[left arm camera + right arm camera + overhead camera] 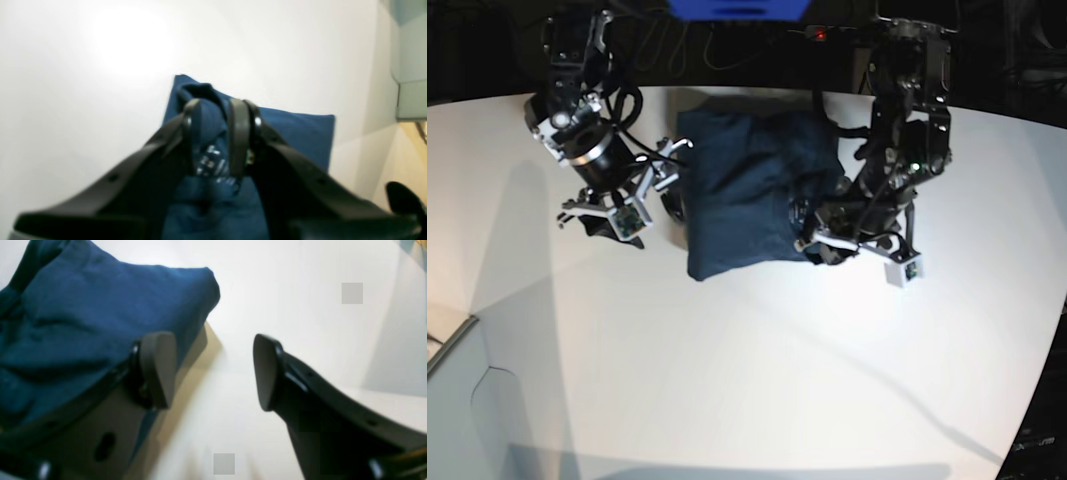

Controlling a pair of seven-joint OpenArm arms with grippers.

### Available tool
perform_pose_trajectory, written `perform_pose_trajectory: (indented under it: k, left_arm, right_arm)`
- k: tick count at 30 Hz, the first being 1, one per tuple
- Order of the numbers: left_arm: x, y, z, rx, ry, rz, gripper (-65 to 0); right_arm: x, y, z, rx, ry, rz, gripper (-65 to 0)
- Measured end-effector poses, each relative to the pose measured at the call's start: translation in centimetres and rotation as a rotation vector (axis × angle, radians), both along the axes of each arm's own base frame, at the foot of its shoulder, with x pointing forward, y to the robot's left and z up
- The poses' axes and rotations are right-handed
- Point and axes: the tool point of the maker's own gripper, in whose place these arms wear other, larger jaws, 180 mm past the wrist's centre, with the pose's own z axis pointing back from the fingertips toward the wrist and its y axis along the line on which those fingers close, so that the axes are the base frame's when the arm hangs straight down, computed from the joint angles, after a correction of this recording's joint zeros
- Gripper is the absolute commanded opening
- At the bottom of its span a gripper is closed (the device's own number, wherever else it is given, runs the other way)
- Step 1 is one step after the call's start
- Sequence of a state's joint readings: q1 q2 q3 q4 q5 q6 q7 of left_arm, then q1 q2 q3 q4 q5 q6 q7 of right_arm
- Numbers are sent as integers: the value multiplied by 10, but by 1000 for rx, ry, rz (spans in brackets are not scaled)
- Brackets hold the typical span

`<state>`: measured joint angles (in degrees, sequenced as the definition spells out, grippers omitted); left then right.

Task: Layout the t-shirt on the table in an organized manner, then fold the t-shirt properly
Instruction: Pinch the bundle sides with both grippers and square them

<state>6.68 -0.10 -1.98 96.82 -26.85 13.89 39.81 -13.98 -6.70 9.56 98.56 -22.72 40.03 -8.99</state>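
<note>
In the left wrist view, the left gripper [213, 133] has its two dark fingers drawn narrow around a bunched ridge of the t-shirt [293, 133], the pale printed mark showing between them; beyond the fingertips a flat blue panel of the shirt lies on the white table [100, 100]. In the right wrist view, the right gripper [213, 373] stands wide with nothing between its pads, only bare table [300, 306] in the gap, and the t-shirt [83, 323] rises as a soft heap on the side of one finger, just beside it but not caught. In the base view, the t-shirt [747, 200] lies as a roughly rectangular folded bundle near the middle of the far half of the table [747, 380], its long axis running from the far edge toward the camera. The left gripper [819, 232] sits on the bundle's edge at this view's right, while the right gripper [659, 172] waits at the opposite edge. The left arm, already in the cloth, seems about to draw back from the bundle, away from the right arm.
</note>
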Motion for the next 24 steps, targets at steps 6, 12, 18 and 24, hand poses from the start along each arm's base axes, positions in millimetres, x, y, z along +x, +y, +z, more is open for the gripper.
perform_pose_trajectory:
  k: [6,12,18,24]
  left_arm:
    - [4,-6,-38,-12,108,12,-477]
    - [-2,-17,-62,-34,182,5,-260]
    - [7,14,-58,-13,162,63,-271]
    - [13,74,-54,11,144,213,-270]
  right_arm:
    - [0,0,-2,1,4,1,-285]
    - [-4,2,-16,11,44,3,-285]
    - [-4,3,-16,13,45,3,-285]
    - [-8,23,-15,22,48,59,-285]
